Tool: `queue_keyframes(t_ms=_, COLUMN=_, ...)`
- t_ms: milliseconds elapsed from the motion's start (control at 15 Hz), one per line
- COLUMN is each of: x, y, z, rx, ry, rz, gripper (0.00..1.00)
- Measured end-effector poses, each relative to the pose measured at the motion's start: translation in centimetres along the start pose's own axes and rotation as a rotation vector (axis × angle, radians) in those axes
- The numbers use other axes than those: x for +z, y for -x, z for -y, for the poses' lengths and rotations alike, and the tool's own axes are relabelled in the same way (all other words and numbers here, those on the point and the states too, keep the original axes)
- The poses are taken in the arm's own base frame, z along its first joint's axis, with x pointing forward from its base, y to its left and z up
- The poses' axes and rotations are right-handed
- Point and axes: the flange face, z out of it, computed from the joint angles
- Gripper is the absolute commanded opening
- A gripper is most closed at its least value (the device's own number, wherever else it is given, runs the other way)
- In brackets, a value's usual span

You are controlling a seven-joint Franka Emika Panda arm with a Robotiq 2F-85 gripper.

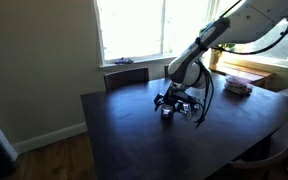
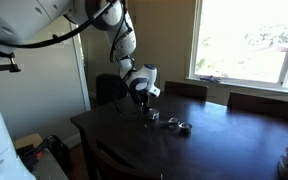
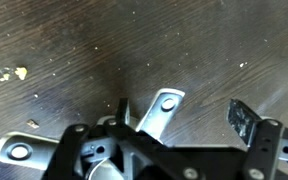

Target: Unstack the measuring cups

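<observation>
The measuring cups are small shiny metal cups on the dark table (image 1: 124,130). In an exterior view, several of them (image 2: 172,123) lie in a short row just right of my gripper (image 2: 141,97). In another, one cup (image 1: 167,113) glints directly under the gripper (image 1: 177,101). In the wrist view a silvery handle (image 3: 162,110) with a hole at its end slants up between my two fingers. The gripper (image 3: 184,114) is open and touches nothing. A second handle (image 3: 19,152) pokes out at the lower left. The cup bowls are mostly hidden behind the gripper body.
A flat pinkish-white stack (image 1: 237,86) lies at the table's far side near the window. Chairs (image 1: 127,75) stand along the far edge, and chair backs (image 2: 264,101) line the window side. Pale crumbs (image 3: 14,73) dot the tabletop.
</observation>
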Motion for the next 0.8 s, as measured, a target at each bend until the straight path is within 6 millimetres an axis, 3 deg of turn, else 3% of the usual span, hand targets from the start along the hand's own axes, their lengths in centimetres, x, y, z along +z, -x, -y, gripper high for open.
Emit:
queue_keyframes(t_ms=67, x=0.2, y=-0.2, z=-0.2, rx=0.005, ry=0.000, rz=0.003, gripper=1.00)
queue_keyframes(t_ms=133, x=0.4, y=-0.3, z=-0.4, rx=0.010, ry=0.000, rz=0.005, gripper=0.81)
queue_keyframes(t_ms=800, x=1.6, y=-1.4, z=-1.0, rx=0.028, ry=-0.003, rz=0.001, gripper=0.15)
